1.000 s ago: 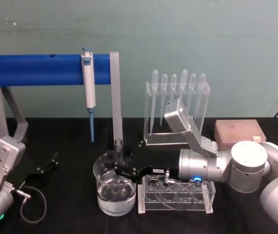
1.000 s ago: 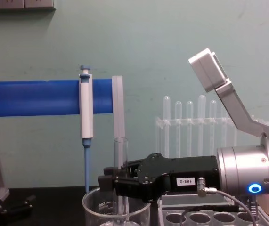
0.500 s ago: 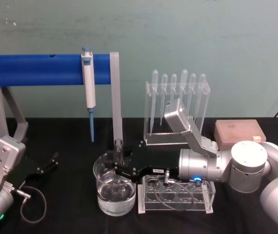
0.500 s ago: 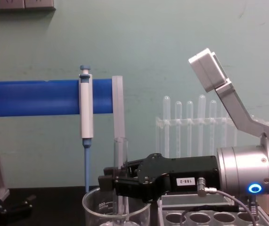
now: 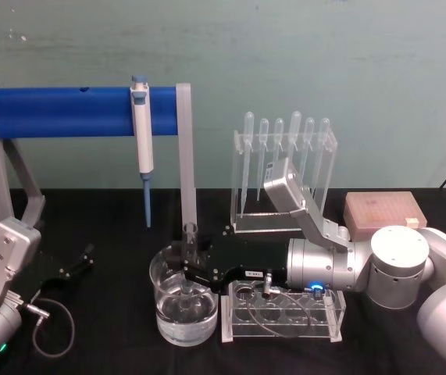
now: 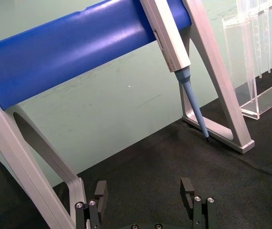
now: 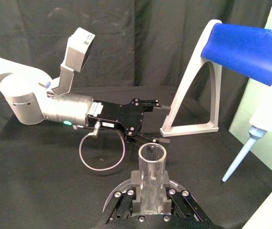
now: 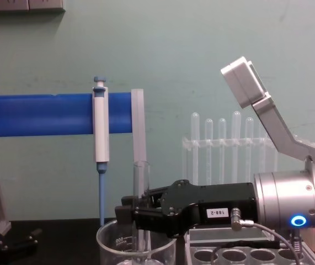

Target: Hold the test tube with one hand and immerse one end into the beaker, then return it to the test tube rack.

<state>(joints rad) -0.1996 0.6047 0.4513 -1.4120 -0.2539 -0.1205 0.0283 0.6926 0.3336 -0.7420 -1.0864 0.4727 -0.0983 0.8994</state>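
Observation:
The test tube [image 5: 189, 244] stands upright, and my right gripper [image 5: 189, 269] is shut on its middle. Its lower end reaches down inside the beaker [image 5: 158, 283], a squat clear glass with clear liquid in the bottom. From the chest, the test tube [image 8: 141, 179] rises above the beaker rim [image 8: 110, 236], with the black right gripper [image 8: 134, 215] clamped around it. The right wrist view looks down on the tube's open rim [image 7: 152, 155] between the gripper's fingers. My left gripper [image 5: 78, 262] rests open on the table at the far left, with nothing between its fingers [image 6: 186, 187].
A blue-bar stand [image 5: 82, 111] holds a white-and-blue micropipette [image 5: 141, 141] behind the beaker. A clear rack of thin pipettes [image 5: 285, 168] stands at the back. A clear tube rack [image 5: 281, 312] sits right of the beaker, under my right wrist. A pinkish plastic box [image 5: 383, 212] lies far right.

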